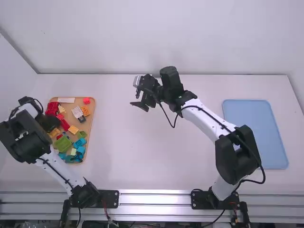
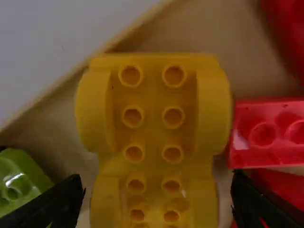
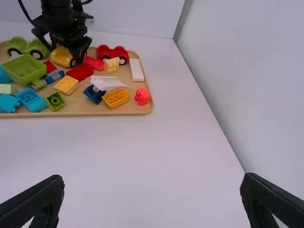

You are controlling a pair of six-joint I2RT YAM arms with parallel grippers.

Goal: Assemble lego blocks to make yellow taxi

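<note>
My left gripper (image 1: 50,122) is over the left part of the wooden tray. In the left wrist view the yellow wheeled base (image 2: 153,142) lies on the tray, and my left gripper (image 2: 156,202) stands open with its fingers on either side and small gaps to them. The right wrist view shows this yellow base (image 3: 62,56) below the left gripper (image 3: 71,45), between green and red pieces. My right gripper (image 1: 137,94) is held above the middle back of the table; its own view shows the gripper (image 3: 152,202) open, with nothing between its fingers. A yellow brick (image 3: 116,98) lies near the tray's edge.
The wooden tray (image 3: 71,114) also holds a green wheeled base (image 3: 27,46), a red wheeled base (image 3: 113,54), a white slatted piece (image 3: 107,82) and several blue and green bricks. A blue tray (image 1: 255,133) lies at the table's right. Walls border the back and left.
</note>
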